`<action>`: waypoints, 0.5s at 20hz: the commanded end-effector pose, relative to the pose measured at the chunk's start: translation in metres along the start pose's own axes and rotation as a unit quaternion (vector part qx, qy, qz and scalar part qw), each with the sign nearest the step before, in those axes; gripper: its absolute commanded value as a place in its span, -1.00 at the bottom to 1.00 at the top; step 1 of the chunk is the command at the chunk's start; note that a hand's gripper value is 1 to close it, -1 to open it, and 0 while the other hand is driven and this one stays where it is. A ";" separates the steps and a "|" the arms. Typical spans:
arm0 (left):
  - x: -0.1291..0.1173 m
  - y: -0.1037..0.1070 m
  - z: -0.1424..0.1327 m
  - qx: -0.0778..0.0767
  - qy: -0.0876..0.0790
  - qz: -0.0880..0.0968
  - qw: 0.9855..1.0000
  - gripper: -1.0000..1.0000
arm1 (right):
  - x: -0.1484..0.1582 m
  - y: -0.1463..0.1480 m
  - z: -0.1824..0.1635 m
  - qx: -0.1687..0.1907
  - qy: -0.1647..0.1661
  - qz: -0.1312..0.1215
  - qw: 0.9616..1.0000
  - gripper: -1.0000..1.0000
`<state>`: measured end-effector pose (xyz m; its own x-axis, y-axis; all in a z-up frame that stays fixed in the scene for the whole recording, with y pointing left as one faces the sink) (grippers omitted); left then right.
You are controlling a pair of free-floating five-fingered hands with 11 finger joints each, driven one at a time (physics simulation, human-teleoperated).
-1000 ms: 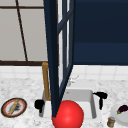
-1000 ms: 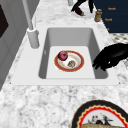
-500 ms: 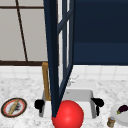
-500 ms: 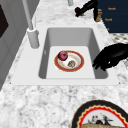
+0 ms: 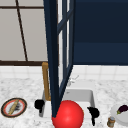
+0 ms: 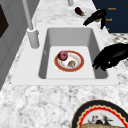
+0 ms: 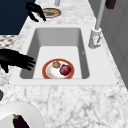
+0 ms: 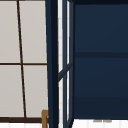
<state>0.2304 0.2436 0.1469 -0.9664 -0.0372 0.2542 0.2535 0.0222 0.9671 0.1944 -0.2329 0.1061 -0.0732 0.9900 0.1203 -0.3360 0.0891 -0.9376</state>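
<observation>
My left hand (image 5: pixel 39 104) hovers at the sink's (image 5: pixel 82 96) front left corner, fingers loosely bent and holding nothing; it is the near hand (image 6: pixel 111 56) in the left side view. My right hand (image 5: pixel 93 113) hangs over the sink's front right edge with fingers stretched out, the near hand (image 7: pixel 15 60) in the right side view. In the basin lies a red-rimmed plate (image 6: pixel 78 67) with a dark red apple (image 6: pixel 63 55) and a small brown item (image 6: pixel 71 63). A big red ball (image 5: pixel 68 115) shows in front of the sink.
An open dark blue cabinet door with glass panes hangs in front of the sink. The faucet (image 6: pixel 32 37) stands at the back. A plate with a long, bread-like item lies left; a white plate with an eggplant (image 5: pixel 122 110) and a small jar (image 5: pixel 110 122) lie right.
My right hand has moved left and down toward the sink's front right edge. The left hand and the things in the sink have stayed put.
</observation>
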 end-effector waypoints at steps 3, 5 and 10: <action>0.000 0.000 0.000 0.000 0.000 0.000 1.000 0.00 | 0.002 0.016 0.018 -0.038 0.006 -0.001 0.999 -1.00; 0.000 0.000 0.000 0.000 0.000 0.000 1.000 0.00 | 0.006 0.003 0.011 -0.042 -0.005 0.013 0.999 -1.00; -0.001 0.000 -0.008 0.003 0.002 0.006 1.000 -1.00 | 0.003 0.002 0.013 -0.051 0.000 0.016 0.999 0.00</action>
<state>0.2304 0.2431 0.1472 -0.9621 -0.0401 0.2697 0.2688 0.0268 0.9628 0.1812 -0.2316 0.1090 -0.0817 0.9925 0.0914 -0.2344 0.0700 -0.9696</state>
